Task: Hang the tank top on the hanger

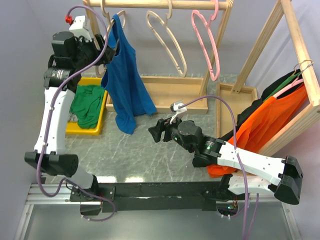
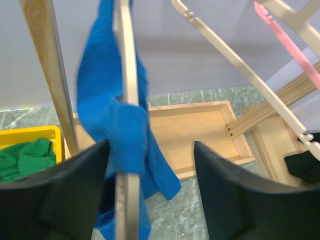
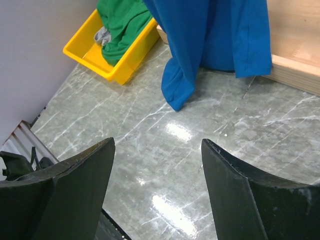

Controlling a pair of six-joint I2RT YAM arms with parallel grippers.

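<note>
The royal-blue tank top (image 1: 122, 75) hangs by one strap over the leftmost beige hanger (image 1: 121, 19) on the rail, and its body droops down to the table. My left gripper (image 1: 107, 47) is open beside that strap. In the left wrist view the hanger's arm (image 2: 125, 90) and the blue fabric (image 2: 100, 85) run between my spread fingers (image 2: 220, 190), close to the left one. My right gripper (image 1: 156, 131) is open and empty, well above the table near the top's hem (image 3: 210, 40). It also shows in the right wrist view (image 3: 157, 145).
A second beige hanger (image 1: 167, 42) and a pink hanger (image 1: 207, 47) hang on the wooden rail (image 1: 165, 4). A wooden tray base (image 1: 170, 92) lies below. A yellow bin (image 1: 75, 129) holds a green garment (image 1: 87, 105). An orange shirt (image 1: 270, 125) hangs on the right rack (image 1: 300, 45).
</note>
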